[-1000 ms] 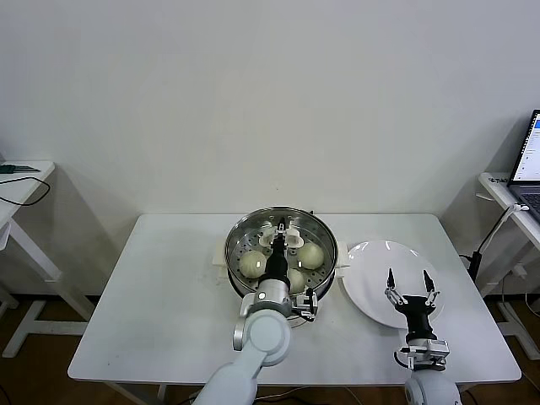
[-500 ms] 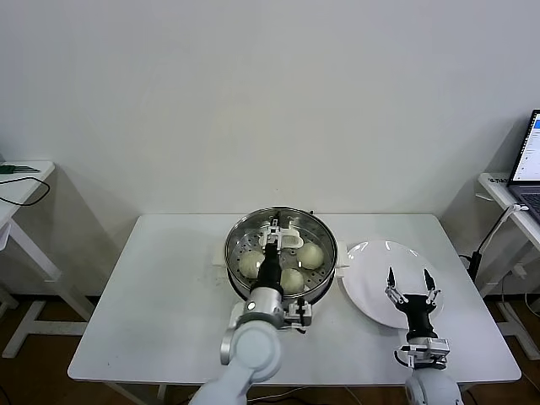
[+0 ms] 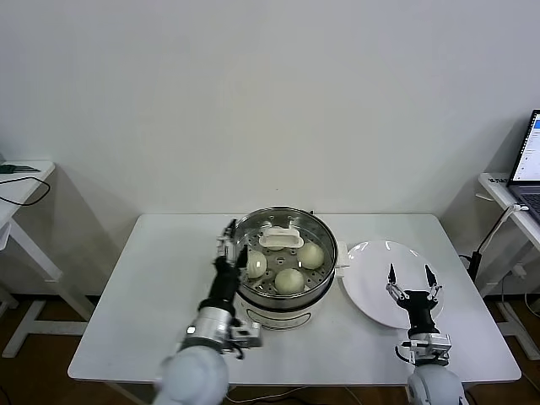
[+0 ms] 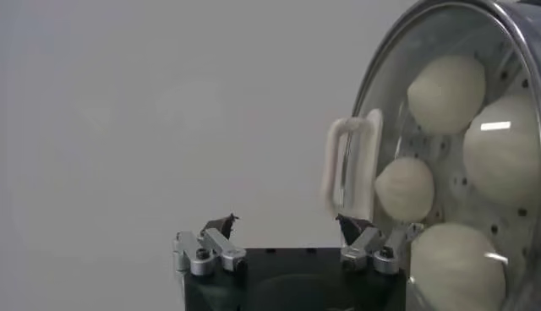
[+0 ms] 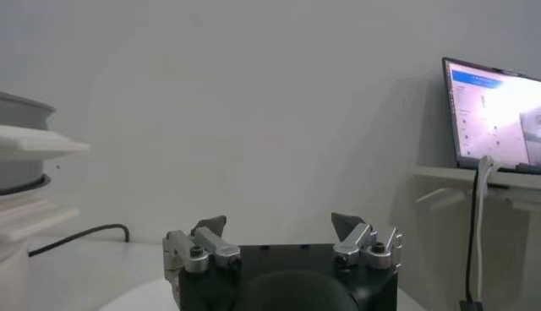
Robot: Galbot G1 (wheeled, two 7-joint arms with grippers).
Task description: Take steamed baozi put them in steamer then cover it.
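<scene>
— Is it covered? — Yes, the clear glass lid with white handle (image 3: pixel 281 239) sits on the shiny steel steamer (image 3: pixel 283 278), cream buns (image 3: pixel 289 279) inside. Left hand (image 3: pixel 228 240) gapes empty beside it; right hand (image 3: pixel 411 285) spread above the white plate (image 3: pixel 371 253). Just retreat

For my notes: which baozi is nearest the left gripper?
The leftmost baozi, by the steamer's left wall beside the left gripper; the others lie farther right.

White table (image 3: pixel 160 278) before a plain white wall (image 3: pixel 253 101).
</scene>
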